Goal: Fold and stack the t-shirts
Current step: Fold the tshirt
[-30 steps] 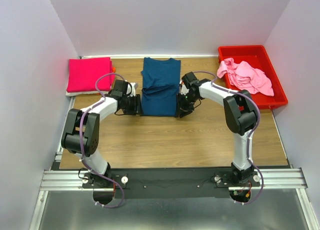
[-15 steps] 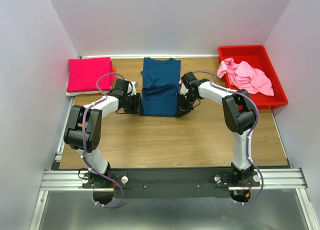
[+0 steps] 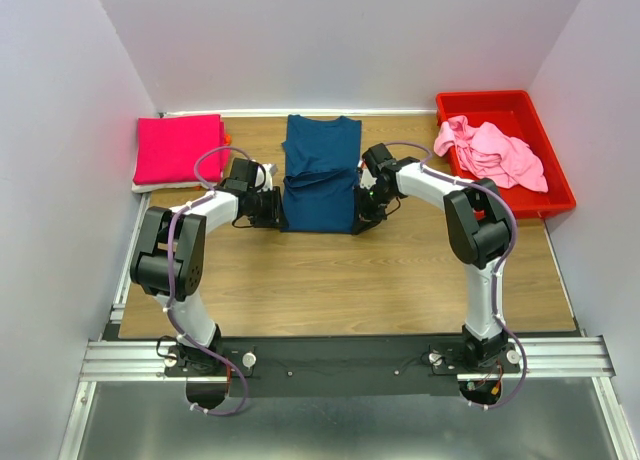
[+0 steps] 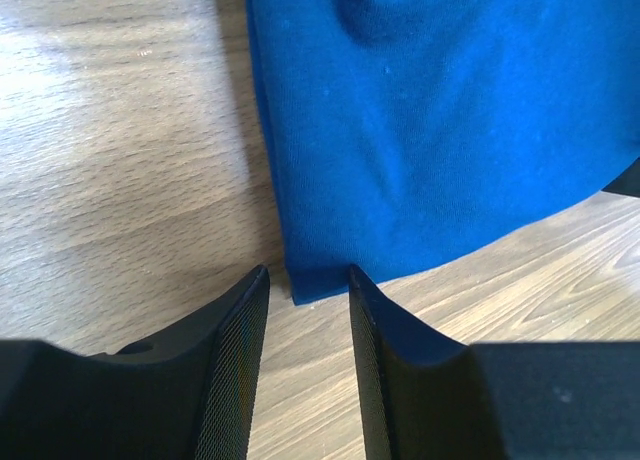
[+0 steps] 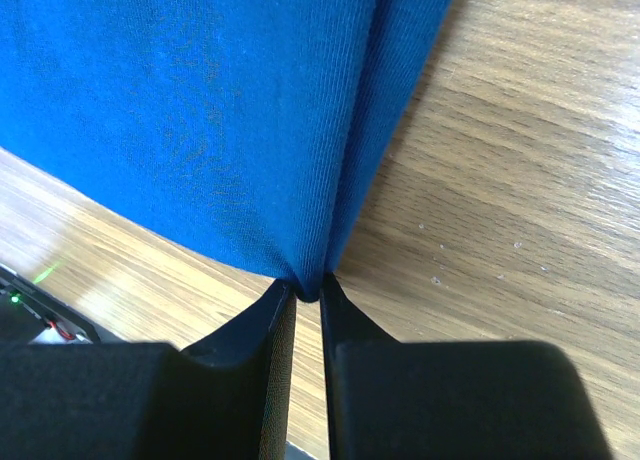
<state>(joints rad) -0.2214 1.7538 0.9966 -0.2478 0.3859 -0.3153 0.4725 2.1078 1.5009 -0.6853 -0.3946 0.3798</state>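
The navy blue t-shirt (image 3: 320, 175) lies at the back middle of the table, its near part folded up over itself; no print shows. My left gripper (image 3: 272, 208) is open at its near left corner. In the left wrist view the shirt (image 4: 440, 110) has its corner right at the tips of the left gripper (image 4: 307, 272), not pinched. My right gripper (image 3: 360, 210) is shut on the near right corner. In the right wrist view the right gripper (image 5: 305, 283) pinches the shirt's (image 5: 200, 100) folded edge. A folded magenta t-shirt (image 3: 178, 148) lies at the back left. A crumpled light pink t-shirt (image 3: 492, 150) lies in the bin.
The red plastic bin (image 3: 545, 185) stands at the back right corner. A pale layer (image 3: 150, 186) shows under the magenta t-shirt's near edge. White walls close in the table on three sides. Bare wood (image 3: 340, 280) lies between the shirt and the arm bases.
The left arm's elbow has swung slightly inward while its gripper stays at the shirt's left corner. The right gripper has stayed in place. The shirt has barely moved.
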